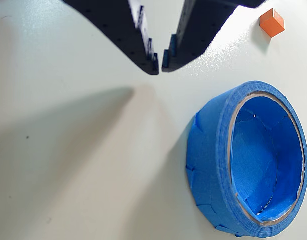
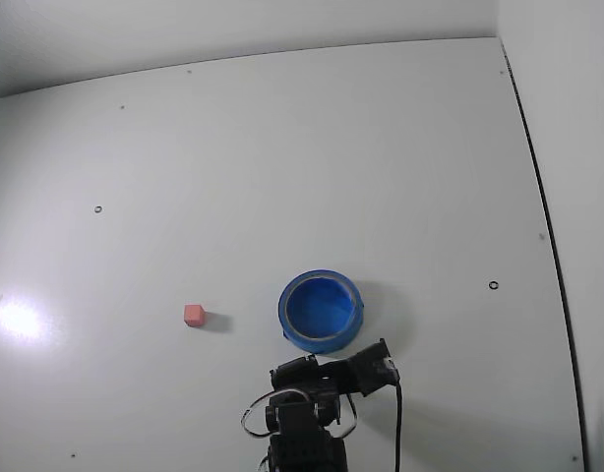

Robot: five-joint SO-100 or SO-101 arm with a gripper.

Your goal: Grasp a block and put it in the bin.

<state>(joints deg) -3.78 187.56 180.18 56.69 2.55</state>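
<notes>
In the wrist view my gripper (image 1: 161, 66) comes in from the top edge. Its two dark fingers almost touch at the tips and hold nothing. It hovers over bare table. The block (image 1: 272, 22), a small orange-red cube, lies up and to the right of the fingertips, apart from them. The bin (image 1: 213, 150), a round blue bowl with nothing in it, sits lower right of the gripper. In the fixed view the block (image 2: 193, 315) rests left of the bin (image 2: 283, 313), and my arm (image 2: 312, 413) is folded at the bottom edge just below the bin.
The white table (image 2: 282, 177) spreads wide around both objects, with a few small dark holes (image 2: 493, 285) in it. A black cable (image 2: 397, 423) hangs from the arm. A dark table edge (image 2: 548, 226) runs down the right side.
</notes>
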